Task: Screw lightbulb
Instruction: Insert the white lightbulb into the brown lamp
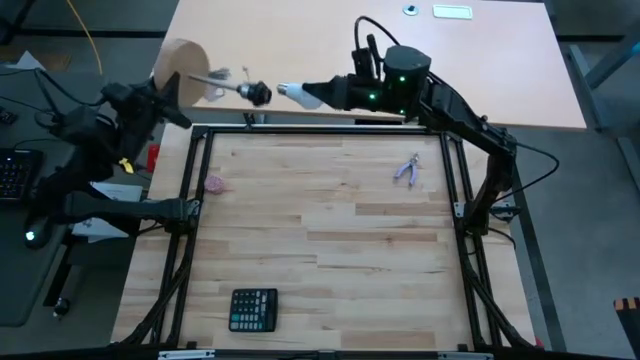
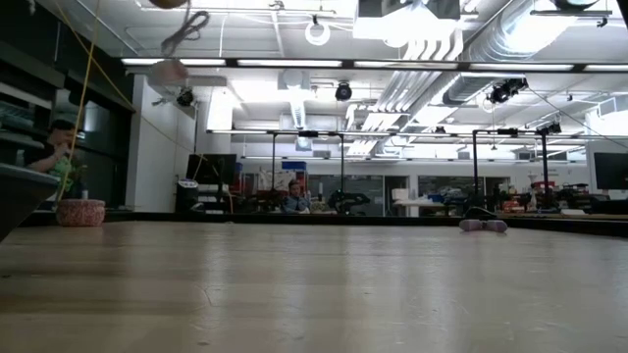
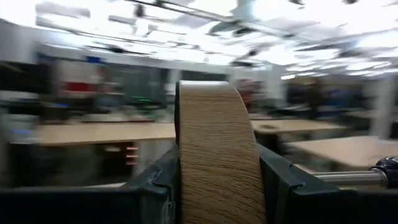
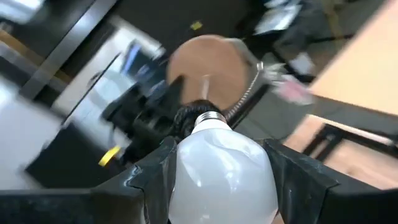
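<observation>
My left gripper [image 1: 168, 100] is shut on the round wooden disc [image 1: 182, 70], held up beyond the table's far left corner. A metal stem runs from the disc to the black socket [image 1: 259, 94]. My right gripper [image 1: 322, 95] is shut on the white lightbulb [image 1: 300, 95], held level with its silvery screw base [image 1: 282, 90] pointing at the socket, a short gap apart. In the right wrist view the bulb [image 4: 221, 168] sits between the fingers, with the socket [image 4: 186, 117] and disc [image 4: 208, 65] beyond it. My left gripper pinches the wooden disc across its two flat faces at the rim [image 3: 214, 186], one finger on each side. The disc stands on edge, lifted clear of the table. My right gripper pinches the bulb's frosted glass body [image 4: 186, 180] between its two fingers, coming level from the table's right. The bulb is lifted clear, lying level, base pointing left.
A black calculator [image 1: 253, 309] lies near the table's front edge. A small purple-and-silver tool [image 1: 408, 171] lies at the right, a pink object [image 1: 215, 184] at the left. A clear wrapper [image 1: 220, 76] hangs in the air with the lamp's cord. People sit in the room behind [image 2: 292, 196].
</observation>
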